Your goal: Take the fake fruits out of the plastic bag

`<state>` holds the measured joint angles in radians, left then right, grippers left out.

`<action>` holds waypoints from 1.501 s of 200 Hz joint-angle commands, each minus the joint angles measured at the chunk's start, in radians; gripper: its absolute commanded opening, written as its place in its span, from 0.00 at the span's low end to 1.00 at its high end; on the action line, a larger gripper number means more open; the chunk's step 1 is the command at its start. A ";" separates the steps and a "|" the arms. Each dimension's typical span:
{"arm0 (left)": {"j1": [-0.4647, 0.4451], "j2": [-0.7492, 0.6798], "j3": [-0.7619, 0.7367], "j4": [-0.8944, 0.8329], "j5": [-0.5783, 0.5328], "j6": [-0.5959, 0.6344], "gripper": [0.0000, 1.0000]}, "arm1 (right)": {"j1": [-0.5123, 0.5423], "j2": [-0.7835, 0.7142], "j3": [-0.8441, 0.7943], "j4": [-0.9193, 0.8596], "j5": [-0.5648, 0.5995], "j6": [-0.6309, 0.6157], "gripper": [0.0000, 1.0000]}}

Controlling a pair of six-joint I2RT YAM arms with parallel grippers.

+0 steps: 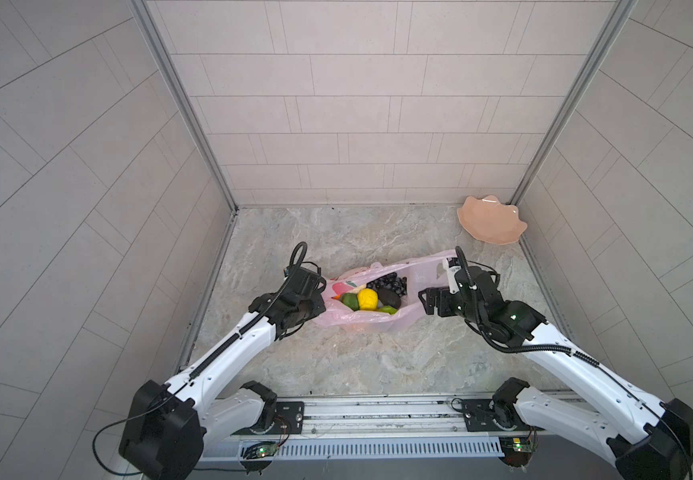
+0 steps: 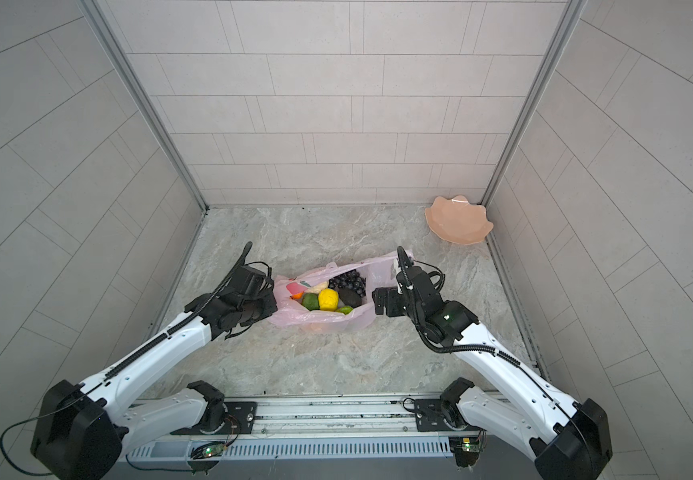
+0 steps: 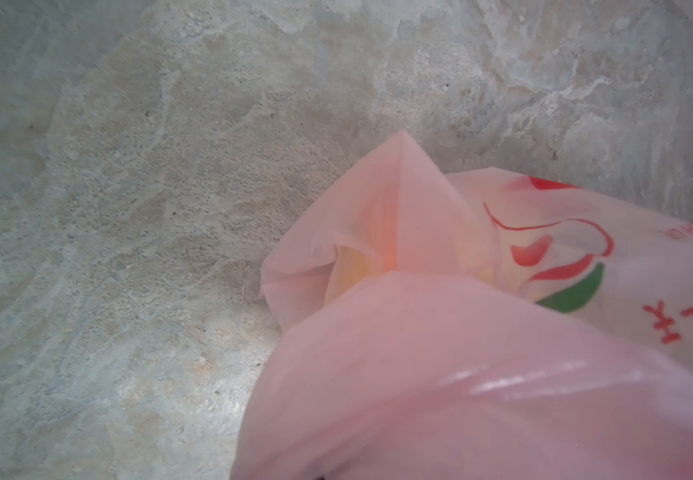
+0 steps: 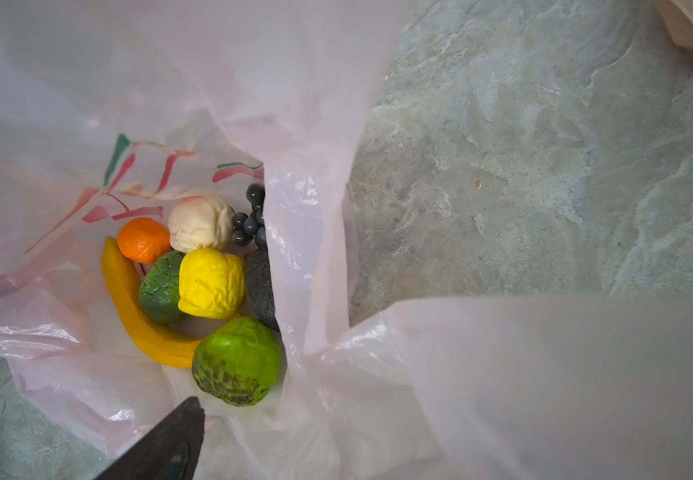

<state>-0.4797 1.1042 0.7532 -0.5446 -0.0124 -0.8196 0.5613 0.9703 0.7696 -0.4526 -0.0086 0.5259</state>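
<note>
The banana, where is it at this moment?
In the right wrist view the banana lies inside the pink bag, curving along the dark green ball, with one end beside the orange fruit.

On the marbled counter (image 2: 294,365) lies a pink plastic bag (image 2: 294,319) with its mouth wide open. Inside it are fake fruits: a bumpy yellow one (image 2: 328,299) in the middle, a green ball (image 2: 310,301) touching its left side, a second green ball (image 2: 345,309) at its lower right, a dark one (image 2: 351,296), and a dark grape bunch (image 2: 347,280) behind them. The left hand (image 2: 267,303) meets the bag's left edge, and the right hand (image 2: 379,302) meets its right edge. How their jaws stand cannot be told here. A peach scalloped dish (image 2: 457,226) sits well apart, in the back right corner.
</note>
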 commanded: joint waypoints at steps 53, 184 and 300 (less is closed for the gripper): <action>-0.105 0.095 0.136 -0.023 -0.085 -0.012 0.00 | 0.187 0.227 0.087 0.023 0.011 -0.022 0.97; -0.106 0.190 0.192 -0.083 -0.144 -0.029 0.00 | 0.390 -0.051 0.313 -0.398 0.324 -0.042 0.96; -0.101 0.169 0.155 -0.089 -0.146 -0.024 0.00 | 0.218 0.367 0.354 -0.189 0.314 -0.087 0.99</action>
<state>-0.5846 1.2919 0.9226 -0.6140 -0.1509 -0.8413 0.8383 1.3029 1.1320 -0.7200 0.3843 0.4648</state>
